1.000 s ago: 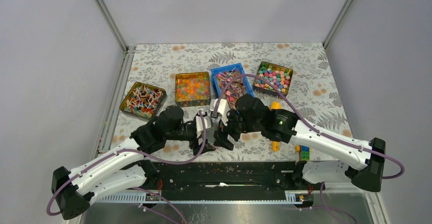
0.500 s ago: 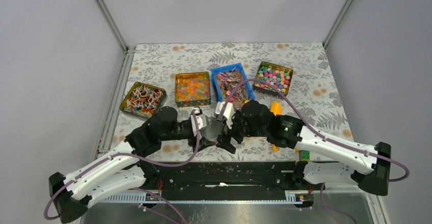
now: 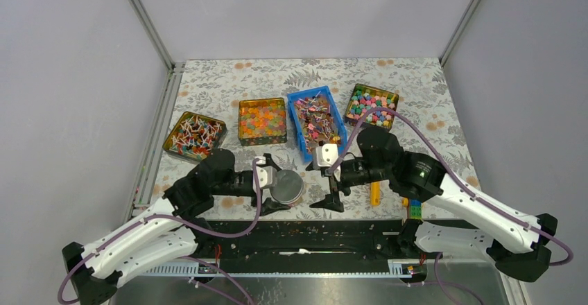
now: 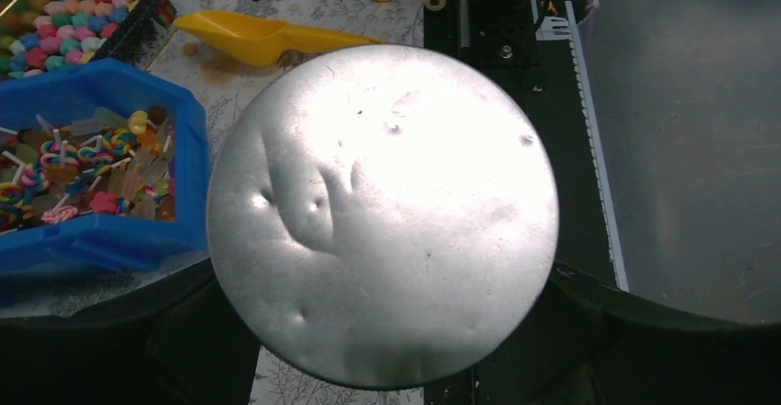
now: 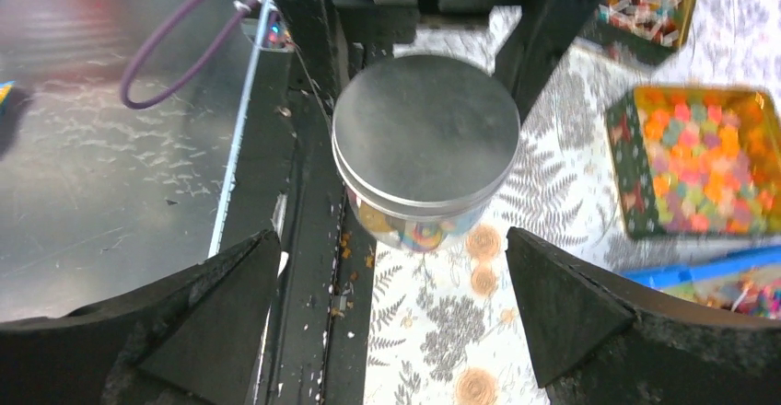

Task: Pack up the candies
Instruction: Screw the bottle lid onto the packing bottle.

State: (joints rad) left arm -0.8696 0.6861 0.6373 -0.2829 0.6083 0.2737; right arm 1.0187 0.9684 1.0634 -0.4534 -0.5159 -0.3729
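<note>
The left gripper (image 3: 277, 185) is clamped on a round clear jar (image 3: 286, 186), one black finger against each side of its lidded top. In the left wrist view the dented lid fills the space between the fingers. In the right wrist view the jar's wall shows mixed colours below the lid. The right gripper (image 3: 330, 188) faces the jar from the opposite side, its fingers (image 5: 212, 313) spread wide apart and holding nothing. The jar sits just ahead of their tips, not touching them.

The candies (image 3: 315, 120) lie heaped in a blue bin (image 3: 297, 128) on the table (image 3: 430, 121), beyond the fingertips of both grippers and closer to the right gripper's. A tin of orange jelly pieces (image 3: 262, 120) stands beyond the left fingers, just beside the bin. A tin of pastel sweets (image 3: 372, 104) stands on the bin's other side, beyond the right arm. A yellow scoop (image 3: 374, 193) lies behind the right fingers, beside that wrist.
</note>
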